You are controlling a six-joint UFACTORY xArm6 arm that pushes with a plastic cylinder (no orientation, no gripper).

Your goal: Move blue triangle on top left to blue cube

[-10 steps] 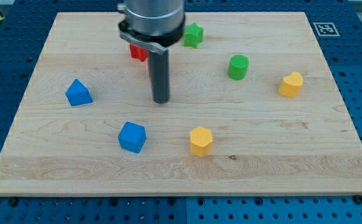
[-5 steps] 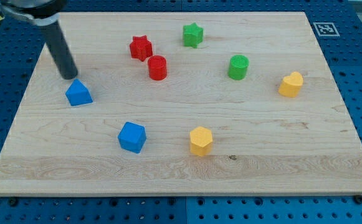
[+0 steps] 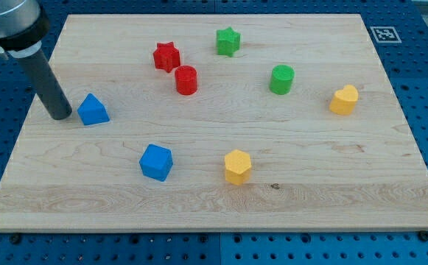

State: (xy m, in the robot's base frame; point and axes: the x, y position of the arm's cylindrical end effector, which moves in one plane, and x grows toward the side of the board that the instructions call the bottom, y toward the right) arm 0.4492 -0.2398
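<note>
My tip (image 3: 59,115) just left of blue triangle (image 3: 93,110)

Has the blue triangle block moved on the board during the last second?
No. The blue triangle keeps its place against the board's left edge and the blue cube; only my tip shifted, now just left of it.

So on the wooden desk (image 3: 390,184) there's a red star (image 3: 166,56) up top with a red cylinder (image 3: 186,79) just below and to its right, nearly touching. A green star (image 3: 228,41) sits near the top edge, and a green cylinder (image 3: 281,79) is off to its lower right. One yellow block (image 3: 344,99) is far right, another yellow block (image 3: 237,165) lower middle. A marker tag (image 3: 382,34) is at the top right corner.
</note>
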